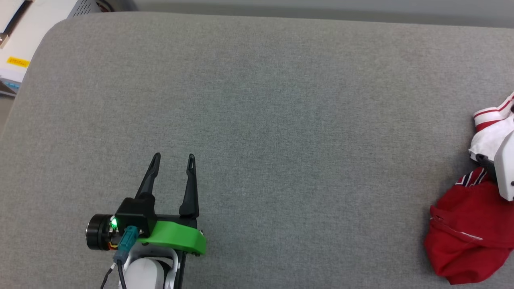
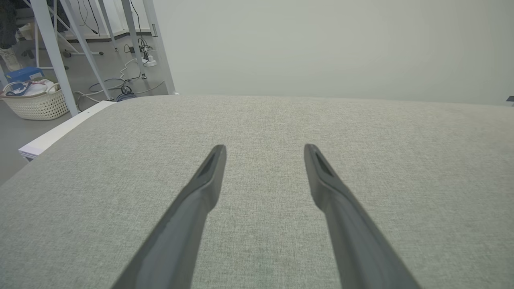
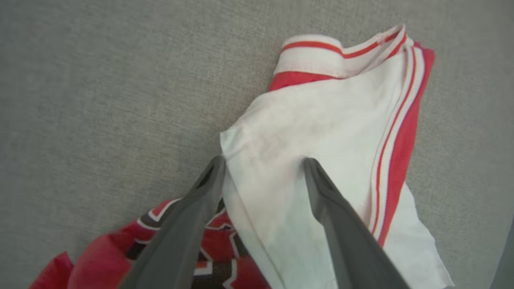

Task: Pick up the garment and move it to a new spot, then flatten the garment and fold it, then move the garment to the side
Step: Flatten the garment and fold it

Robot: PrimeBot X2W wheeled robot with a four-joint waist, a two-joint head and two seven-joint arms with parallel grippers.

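A big grey pad (image 1: 257, 100) is spread out wide. The garment (image 1: 466, 233) is bunched up at its far right edge. The right gripper (image 3: 264, 161) is held open right over its white part, with the cloth seen between the two fingers. The left gripper (image 1: 174, 156) is held open too, well apart from the garment, over bare pad

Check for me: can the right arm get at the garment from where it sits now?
Probably yes. The right end effector stands open directly over the garment, its fingers either side of a white sleeve fold, with nothing in the way. Whether it touches the cloth I cannot tell.
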